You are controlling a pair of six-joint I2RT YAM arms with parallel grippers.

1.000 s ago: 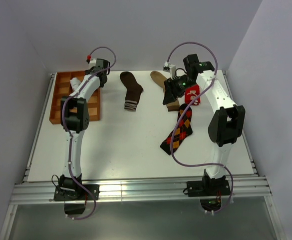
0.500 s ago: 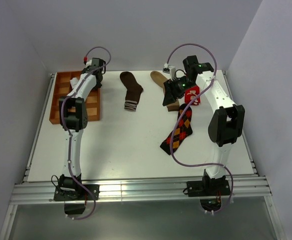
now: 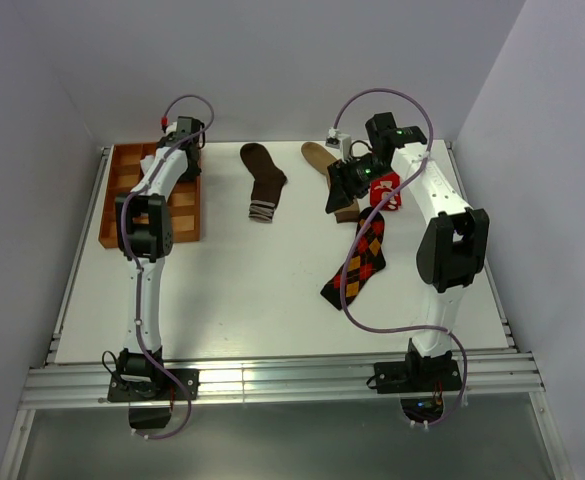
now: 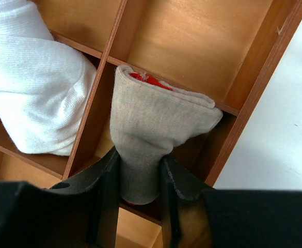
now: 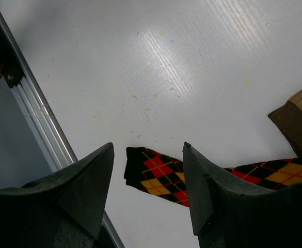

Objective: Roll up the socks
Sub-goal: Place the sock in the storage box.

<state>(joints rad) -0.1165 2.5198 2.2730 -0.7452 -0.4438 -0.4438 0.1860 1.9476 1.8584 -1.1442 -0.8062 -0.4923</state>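
Clamped between the fingers of the left gripper: the beige red-toed sock, soft fine knit, folded into a thick wedge with a sliver of red at the fold. Positioned over a compartment of the tray, next to the long wall facing the open tabletop; resting or lifted, impossible to tell. One divider over: the white sock, a plump knit bundle. Smooth orange-brown tray, thin straight dividers, set in the far left corner of the tabletop.

Two socks at the tray, four lying flat. Near the far edge, left of middle: the dark brown sock, striped cuff pointing to the near edge. Further right along that edge: the tan sock, partly hidden by the right arm. Toward the far right corner: the red sock. Slanting toward the right edge at mid-depth: the argyle sock, black with orange diamonds.

Fingers of the right gripper spread apart, nothing between them, raised off the tabletop. Bare white surface along the near edge and through the left middle.
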